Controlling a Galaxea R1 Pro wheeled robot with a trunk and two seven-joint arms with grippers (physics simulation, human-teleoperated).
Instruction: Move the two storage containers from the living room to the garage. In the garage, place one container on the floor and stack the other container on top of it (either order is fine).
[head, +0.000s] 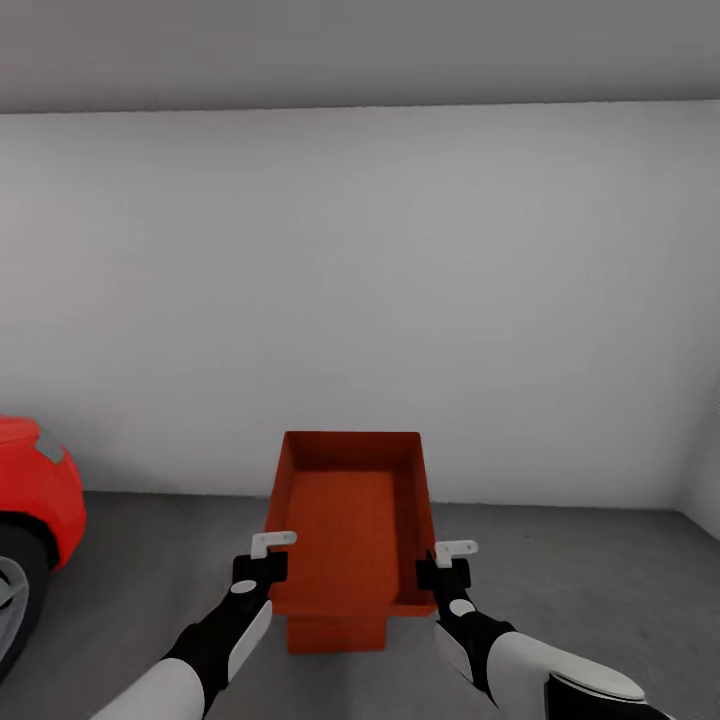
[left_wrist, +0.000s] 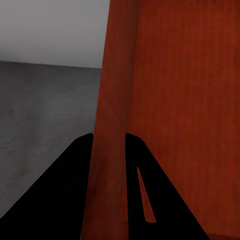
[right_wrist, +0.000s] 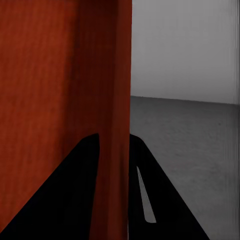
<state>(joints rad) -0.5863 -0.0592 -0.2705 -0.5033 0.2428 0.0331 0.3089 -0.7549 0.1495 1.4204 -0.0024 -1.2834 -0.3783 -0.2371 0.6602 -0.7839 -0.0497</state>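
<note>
Far left in the head view: red car (head: 35, 480), cut off by the frame edge, just a rounded corner of body, a grey lamp sliver and part of a dark wheel showing. Parked on the dark grey concrete floor (head: 600, 570) of the garage, plain white-grey wall (head: 400, 280) behind, ceiling strip above.

Next, left gripper (head: 268, 552), black body with dark fingers and a white bracket-like piece, at the near left corner of the upper storage container (head: 350, 530). In the left wrist view, clamped on that container's side wall (left_wrist: 112, 125): one dark finger (left_wrist: 60, 200) outside, the other inside, orange-red wall running between them. Beyond it, mottled floor (left_wrist: 45, 115) and pale wall.

Centre: upper container held level between both arms, open side up, ribbed inner bottom visible, far wall towards the garage wall. Directly beneath, a second orange-red container (head: 337, 633), mostly hidden by the upper one; only a short front face peeks out below the near rim. Whether the two touch or the upper one hangs just above: cannot tell. Contact of the lower one with the floor also hidden.

Right: right gripper (head: 448, 560) at the near right corner, mirrored. In the right wrist view, closed on the opposite side wall (right_wrist: 115, 125), dark fingers (right_wrist: 160, 200) either side of it, floor (right_wrist: 190, 130) and wall beyond. Right forearm, white and black, cut off at the lower frame edge.
</note>
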